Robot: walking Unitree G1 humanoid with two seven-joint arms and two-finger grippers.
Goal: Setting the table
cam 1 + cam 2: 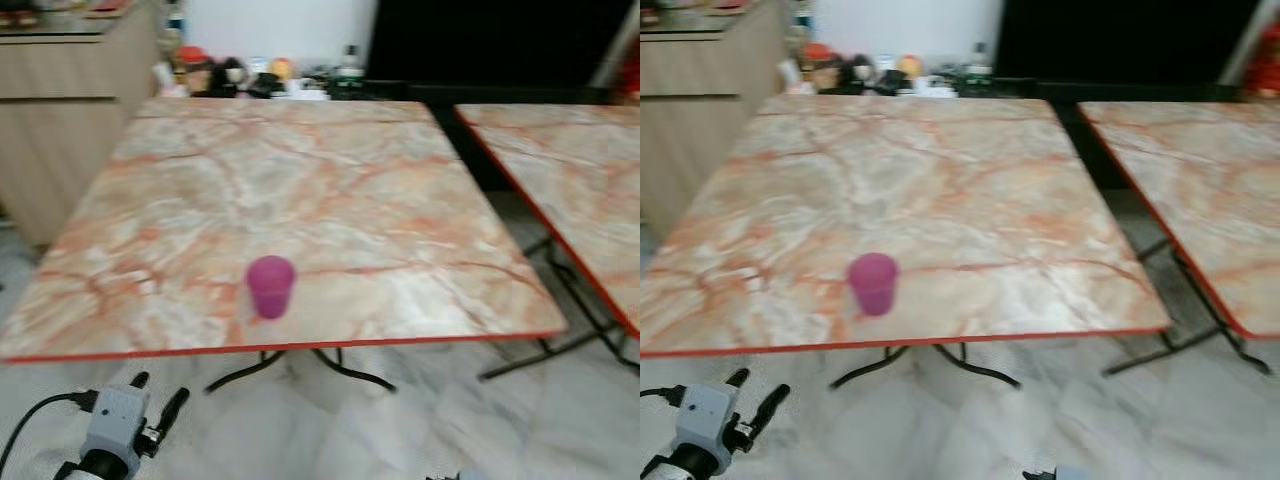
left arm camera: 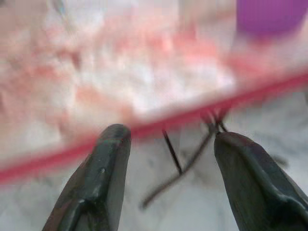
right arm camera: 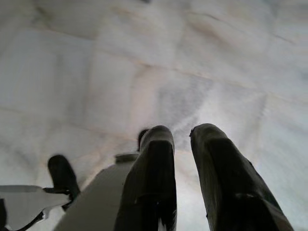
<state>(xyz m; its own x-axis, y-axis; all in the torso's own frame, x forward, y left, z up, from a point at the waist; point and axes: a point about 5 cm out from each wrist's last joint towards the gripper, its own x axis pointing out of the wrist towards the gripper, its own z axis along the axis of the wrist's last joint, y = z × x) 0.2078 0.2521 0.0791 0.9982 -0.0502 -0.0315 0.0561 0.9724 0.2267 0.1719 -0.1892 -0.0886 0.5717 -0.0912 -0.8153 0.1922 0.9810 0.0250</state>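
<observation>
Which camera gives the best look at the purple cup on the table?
The left eye view: the purple cup stands whole near the table's front edge. The right eye view matches it. The left wrist view catches a blurred part; the right wrist view faces floor.

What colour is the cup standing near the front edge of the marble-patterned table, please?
The cup is magenta-purple, clearest in the left eye view.

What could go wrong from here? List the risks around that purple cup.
1. The purple cup stands close to the marble table's red front edge, so a nudge could tip it onto the floor.
2. The left pincer, open, sits in front of that edge, at about its height; moving straight ahead, it may strike the tabletop.
3. The views are blurred, so aiming may be off.
</observation>
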